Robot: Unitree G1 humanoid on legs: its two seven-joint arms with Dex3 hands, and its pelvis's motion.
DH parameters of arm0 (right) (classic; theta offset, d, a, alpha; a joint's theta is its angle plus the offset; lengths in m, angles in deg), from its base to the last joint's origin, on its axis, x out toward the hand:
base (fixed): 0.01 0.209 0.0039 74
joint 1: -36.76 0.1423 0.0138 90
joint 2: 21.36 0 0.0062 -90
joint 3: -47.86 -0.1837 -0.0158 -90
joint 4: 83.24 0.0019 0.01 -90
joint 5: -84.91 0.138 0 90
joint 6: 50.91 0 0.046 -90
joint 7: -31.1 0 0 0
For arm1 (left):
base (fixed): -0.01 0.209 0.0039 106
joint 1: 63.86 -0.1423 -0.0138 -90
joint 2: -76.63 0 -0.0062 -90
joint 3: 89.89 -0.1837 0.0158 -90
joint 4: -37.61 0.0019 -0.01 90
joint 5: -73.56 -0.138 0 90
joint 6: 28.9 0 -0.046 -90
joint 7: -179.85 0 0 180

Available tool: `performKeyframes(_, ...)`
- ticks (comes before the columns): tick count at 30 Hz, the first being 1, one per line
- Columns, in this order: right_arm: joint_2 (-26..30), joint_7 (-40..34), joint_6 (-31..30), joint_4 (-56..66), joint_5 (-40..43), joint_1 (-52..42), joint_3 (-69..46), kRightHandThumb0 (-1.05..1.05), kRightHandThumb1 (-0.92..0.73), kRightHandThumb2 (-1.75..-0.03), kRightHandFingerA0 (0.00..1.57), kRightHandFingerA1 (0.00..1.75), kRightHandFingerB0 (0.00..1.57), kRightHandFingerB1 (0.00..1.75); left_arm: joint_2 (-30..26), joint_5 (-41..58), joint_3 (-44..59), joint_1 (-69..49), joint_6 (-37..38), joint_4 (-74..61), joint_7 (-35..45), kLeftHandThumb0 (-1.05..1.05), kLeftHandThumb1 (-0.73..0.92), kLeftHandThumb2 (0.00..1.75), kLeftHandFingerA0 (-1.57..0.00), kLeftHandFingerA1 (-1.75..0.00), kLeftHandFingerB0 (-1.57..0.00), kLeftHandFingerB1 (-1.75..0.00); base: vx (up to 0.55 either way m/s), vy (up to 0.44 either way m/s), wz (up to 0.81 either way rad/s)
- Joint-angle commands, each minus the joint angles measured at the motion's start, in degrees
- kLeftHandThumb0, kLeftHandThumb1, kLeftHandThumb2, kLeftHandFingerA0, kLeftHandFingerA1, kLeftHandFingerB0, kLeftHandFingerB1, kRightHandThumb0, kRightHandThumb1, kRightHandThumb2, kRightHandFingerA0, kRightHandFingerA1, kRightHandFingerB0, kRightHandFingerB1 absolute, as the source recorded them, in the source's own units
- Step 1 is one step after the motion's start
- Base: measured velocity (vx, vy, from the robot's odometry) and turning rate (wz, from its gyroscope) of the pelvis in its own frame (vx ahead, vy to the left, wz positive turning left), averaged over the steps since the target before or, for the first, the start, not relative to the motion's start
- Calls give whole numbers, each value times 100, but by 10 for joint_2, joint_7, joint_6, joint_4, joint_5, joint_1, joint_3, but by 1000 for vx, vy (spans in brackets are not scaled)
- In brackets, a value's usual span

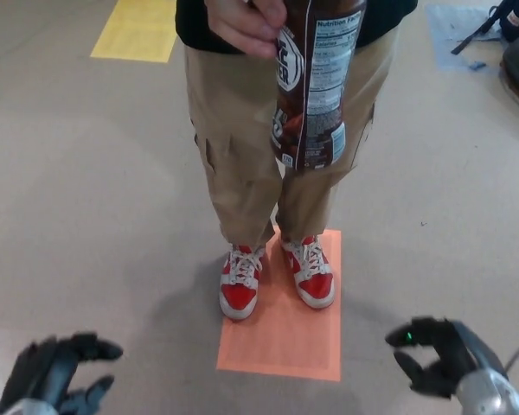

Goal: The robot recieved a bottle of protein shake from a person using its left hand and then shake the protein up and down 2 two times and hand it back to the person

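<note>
A brown protein shake bottle (316, 82) with a white nutrition label hangs in a person's hand (246, 24) at the top centre of the head view. My left hand (56, 373) is low at the bottom left, open with its fingers spread and far below the bottle. At the bottom right, my right hand (438, 354) is also open, its fingers curled loosely around nothing. Neither hand touches the bottle.
The person stands facing me in tan trousers (242, 147) and red-and-white shoes (242, 284) on an orange floor mat (285, 333). A yellow mat (138, 30) lies at the top left. Dark equipment (510, 43) sits at the top right.
</note>
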Motion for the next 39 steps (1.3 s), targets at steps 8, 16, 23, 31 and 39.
performKeyframes(8,0,-165,111,-86,-73,46,61,-47,-74,-72,89,66,74,45,-50,120,43,37,59,-237,206,-29,68,61,-70,-43,-56,-39,20,-3,0)
performKeyframes(16,-2,-174,122,-92,-73,42,61,-45,-71,-74,90,66,76,46,-80,309,75,123,-218,-443,428,-34,27,87,0,-48,0,-48,0,0,0)
performKeyframes(23,-1,-178,125,-95,-79,39,64,-47,-74,-72,90,69,75,46,-112,370,61,234,-423,-556,489,-76,46,80,0,-3,0,-4,0,0,0)
performKeyframes(31,-3,-179,122,-95,-75,35,61,-45,-72,-69,90,64,76,46,-100,421,62,330,-568,-543,512,-81,48,83,0,0,0,0,0,0,0)
performKeyframes(39,-6,-178,124,-95,-74,34,60,-45,-73,-71,91,65,76,46,-77,414,52,403,-644,-496,529,-84,55,58,0,0,0,0,0,0,0)
